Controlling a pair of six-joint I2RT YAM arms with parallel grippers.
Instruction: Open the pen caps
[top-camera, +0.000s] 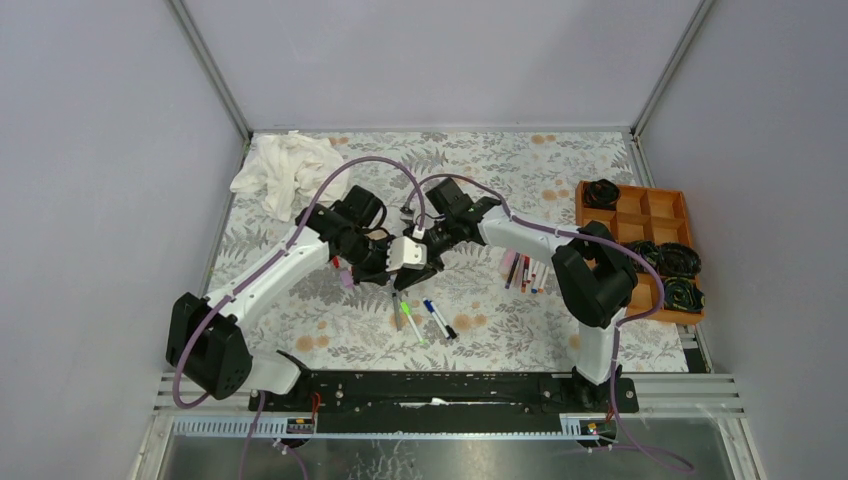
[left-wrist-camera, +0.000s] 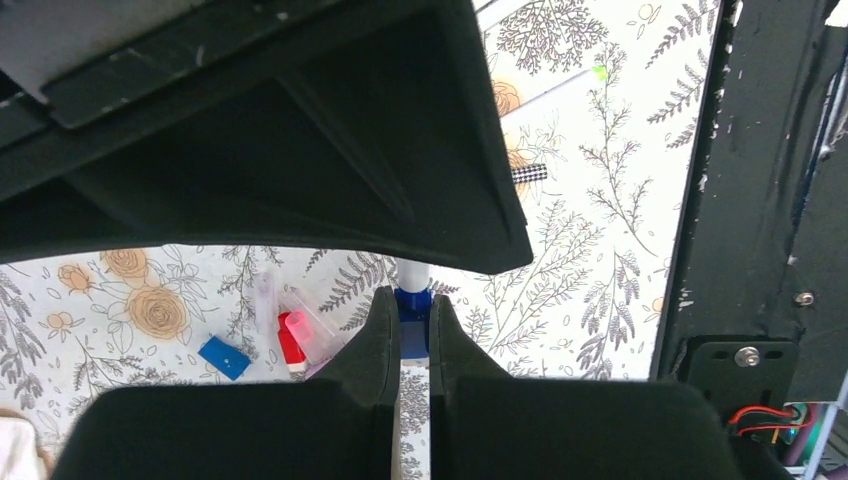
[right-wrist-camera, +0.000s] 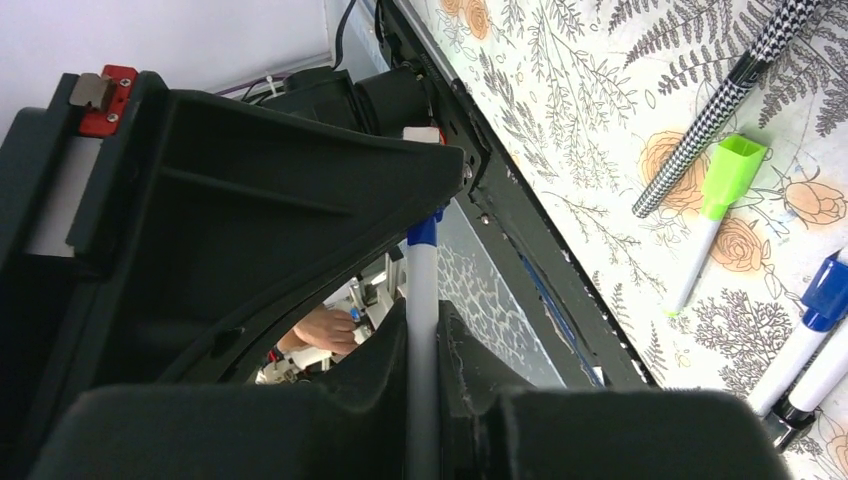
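Our left gripper (left-wrist-camera: 412, 318) pinches the blue cap (left-wrist-camera: 413, 300) between its fingertips. Our right gripper (right-wrist-camera: 422, 322) pinches the white pen (right-wrist-camera: 421, 265) on its barrel, with the cap beyond its tips. We judge both to be light, stiff, slick plastic, so we'd hold firmly and pull straight.

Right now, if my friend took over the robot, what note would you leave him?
Left claw: shut on a blue cap.
Right claw: shut on the white pen wearing that cap.
Done: a loose blue cap and a red one lie on the table.
Left to do: this cap is not off yet, so pull it. The green-capped pen and blue-capped pen on the table need opening too.
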